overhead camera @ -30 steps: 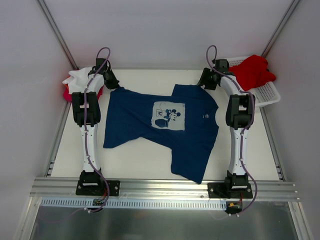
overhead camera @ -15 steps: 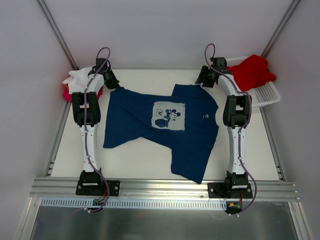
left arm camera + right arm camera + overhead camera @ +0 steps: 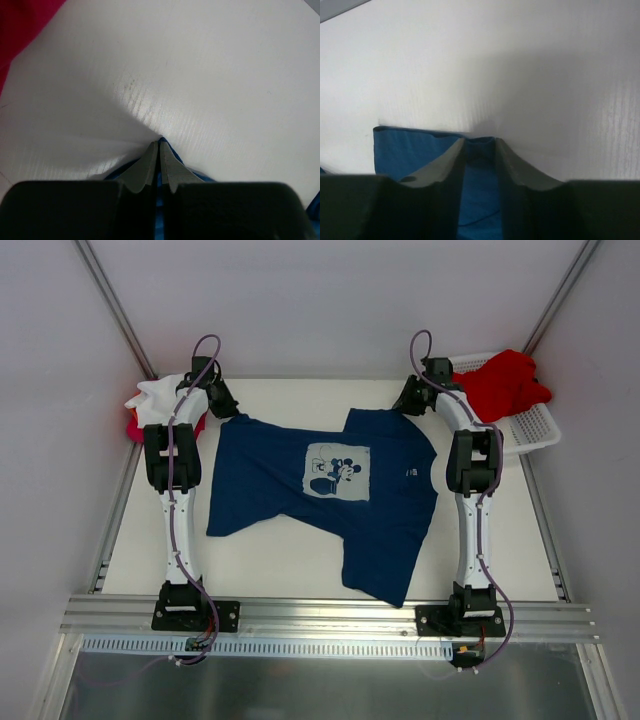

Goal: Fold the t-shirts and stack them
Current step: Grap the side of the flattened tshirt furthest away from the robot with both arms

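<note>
- 2 pincers work the far edge of the navy shirt [image 3: 330, 500], which lies spread, print up, on the surface [image 3: 280, 560].
- Left pincer [image 3: 160, 145] is pinched tight on the far hem corner.
- Right pincer [image 3: 480, 142] straddles the far sleeve edge, jaws part open, nothing clamped yet.
- Advice: close the right fully before lifting, then raise both evenly so the fold lands straight.

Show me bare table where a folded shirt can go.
Near-left patch of table, between the navy t-shirt and front rail; also the far strip between left claw and right claw. Far corners are crowded: shirt pile, basket.
</note>
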